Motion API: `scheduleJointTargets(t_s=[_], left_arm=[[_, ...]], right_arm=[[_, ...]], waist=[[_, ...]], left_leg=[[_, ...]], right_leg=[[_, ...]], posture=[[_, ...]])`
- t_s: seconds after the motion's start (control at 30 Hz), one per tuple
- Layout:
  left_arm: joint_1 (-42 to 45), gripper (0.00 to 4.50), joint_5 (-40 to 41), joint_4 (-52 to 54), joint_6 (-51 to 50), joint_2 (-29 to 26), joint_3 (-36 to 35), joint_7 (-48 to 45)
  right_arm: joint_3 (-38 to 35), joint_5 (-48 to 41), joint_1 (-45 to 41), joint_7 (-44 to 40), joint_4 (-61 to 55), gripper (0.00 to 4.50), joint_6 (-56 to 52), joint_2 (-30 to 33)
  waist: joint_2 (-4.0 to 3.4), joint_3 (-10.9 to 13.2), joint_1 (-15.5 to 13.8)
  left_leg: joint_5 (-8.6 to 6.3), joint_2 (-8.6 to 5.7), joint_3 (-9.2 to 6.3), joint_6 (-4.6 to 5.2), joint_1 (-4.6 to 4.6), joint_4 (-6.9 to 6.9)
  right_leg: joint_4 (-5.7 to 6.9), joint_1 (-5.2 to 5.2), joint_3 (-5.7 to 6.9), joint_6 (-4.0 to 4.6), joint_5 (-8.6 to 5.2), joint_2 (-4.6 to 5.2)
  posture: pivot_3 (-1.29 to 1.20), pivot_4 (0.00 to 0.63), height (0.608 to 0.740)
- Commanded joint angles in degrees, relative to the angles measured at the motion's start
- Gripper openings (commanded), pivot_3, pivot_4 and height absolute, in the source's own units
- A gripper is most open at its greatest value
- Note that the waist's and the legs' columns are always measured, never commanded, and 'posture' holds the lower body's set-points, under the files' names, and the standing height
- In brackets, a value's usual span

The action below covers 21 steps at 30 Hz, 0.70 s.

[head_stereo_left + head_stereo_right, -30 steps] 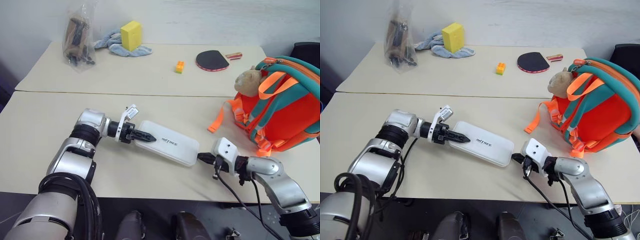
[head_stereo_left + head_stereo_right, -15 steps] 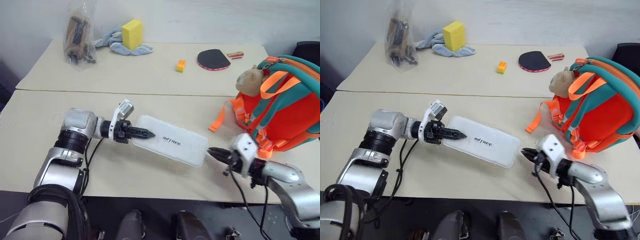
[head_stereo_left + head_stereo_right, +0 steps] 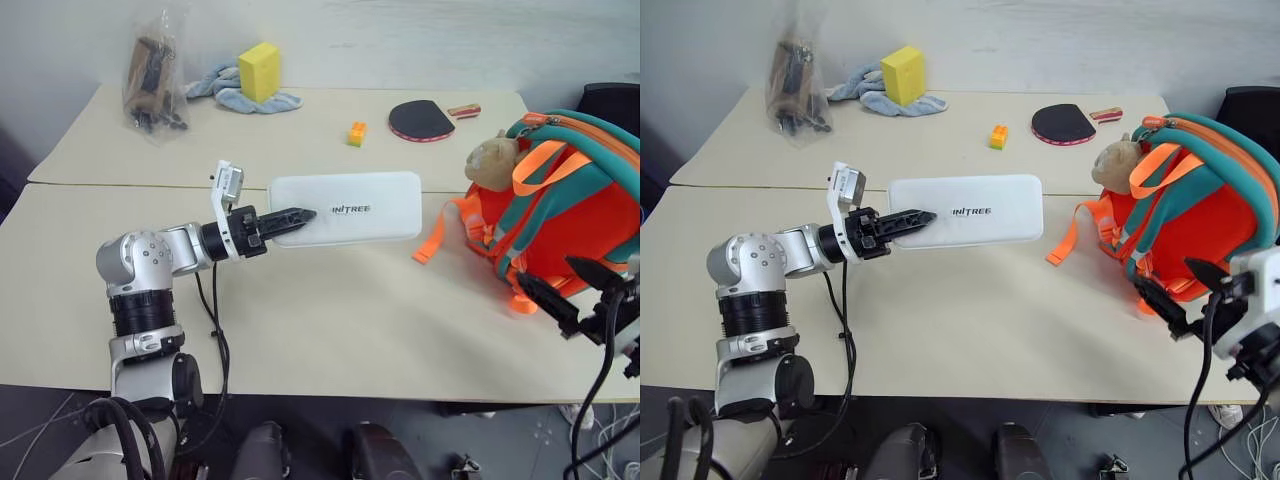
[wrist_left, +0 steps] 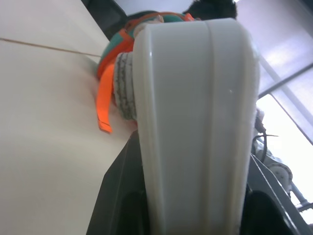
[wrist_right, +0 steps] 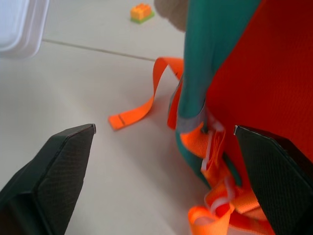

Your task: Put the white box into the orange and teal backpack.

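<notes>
My left gripper is shut on the left end of the white box and holds it level above the table, its long side pointing toward the orange and teal backpack. In the left wrist view the white box sits between the fingers, with the backpack beyond it. The backpack stands upright at the right with a tan plush toy on it. My right gripper is open and empty, just in front of the backpack's lower straps. A corner of the box shows in the right wrist view.
On the far table lie a plastic bag of items, a yellow sponge on a blue cloth, a small orange block and a table tennis paddle. A loose orange strap trails left of the backpack.
My right gripper moved away from the box's right end, opened wide and swung right and up to the backpack. My left gripper lifted the box off the table and turned it level.
</notes>
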State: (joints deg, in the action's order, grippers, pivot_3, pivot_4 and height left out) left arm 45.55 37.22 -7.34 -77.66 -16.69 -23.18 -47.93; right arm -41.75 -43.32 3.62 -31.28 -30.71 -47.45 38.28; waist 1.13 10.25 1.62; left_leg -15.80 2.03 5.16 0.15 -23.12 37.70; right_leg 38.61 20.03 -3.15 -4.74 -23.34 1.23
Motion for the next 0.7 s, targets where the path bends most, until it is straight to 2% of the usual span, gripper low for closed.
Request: scheduleJointTargets(t_s=[0.03,0.2,0.33,0.47,0.63,0.7], left_arm=[[-0.52,1.33,2.24,4.7,5.89,-0.99,1.27,-0.02],[-1.79,1.33,0.0,5.23,16.74,-3.92,6.58,-3.78],[-2.35,1.33,-2.06,3.68,26.93,-5.37,8.62,-4.73],[0.27,1.33,-1.66,-0.79,32.66,-5.4,6.27,-2.35],[0.92,1.33,-2.25,-2.42,37.14,-5.78,6.82,-1.2],[1.73,1.33,-2.12,-2.63,38.13,-5.87,7.27,-0.99]], right_arm=[[4.82,1.43,-6.52,2.8,4.62,4.48,2.37,-0.13],[9.72,2.68,-20.21,5.85,17.8,4.48,5.03,-2.28],[12.81,5.73,-25.71,5.93,24.84,4.48,8.25,-2.69],[15.94,6.14,-25.94,1.41,24.81,3.56,10.62,-2.0],[17.09,3.8,-23.8,-4.43,20.92,1.95,9.84,0.15],[16.85,-0.88,-22.1,-9.2,16.18,1.27,6.88,2.54]], waist=[[0.0,0.0,0.01],[-0.01,0.01,0.06],[-0.01,0.01,-0.05],[-0.01,0.01,0.01],[-0.01,0.01,0.04],[-0.02,0.02,0.02]], left_leg=[[0.0,0.0,0.02,0.0,0.0,0.0],[0.02,-0.01,0.1,-0.02,-0.05,0.01],[0.03,-0.02,0.15,-0.03,-0.08,-0.08],[0.03,-0.01,0.15,-0.01,-0.18,-0.08],[0.03,-0.01,0.17,0.01,-0.2,-0.08],[0.03,0.0,0.16,0.01,-0.2,-0.12]], right_leg=[[0.01,0.0,-0.02,0.0,0.0,0.0],[0.03,0.12,-0.07,0.0,0.0,0.0],[0.05,0.23,-0.1,0.0,0.0,0.01],[0.03,0.3,-0.1,0.0,0.0,0.02],[0.07,0.33,-0.1,-0.01,0.01,0.02],[0.06,0.34,-0.1,-0.01,0.01,0.02]], posture=[[0.0,0.15,0.74],[0.0,0.15,0.74],[0.0,0.15,0.74],[0.0,0.15,0.74],[0.0,0.15,0.74],[0.0,0.15,0.74]])
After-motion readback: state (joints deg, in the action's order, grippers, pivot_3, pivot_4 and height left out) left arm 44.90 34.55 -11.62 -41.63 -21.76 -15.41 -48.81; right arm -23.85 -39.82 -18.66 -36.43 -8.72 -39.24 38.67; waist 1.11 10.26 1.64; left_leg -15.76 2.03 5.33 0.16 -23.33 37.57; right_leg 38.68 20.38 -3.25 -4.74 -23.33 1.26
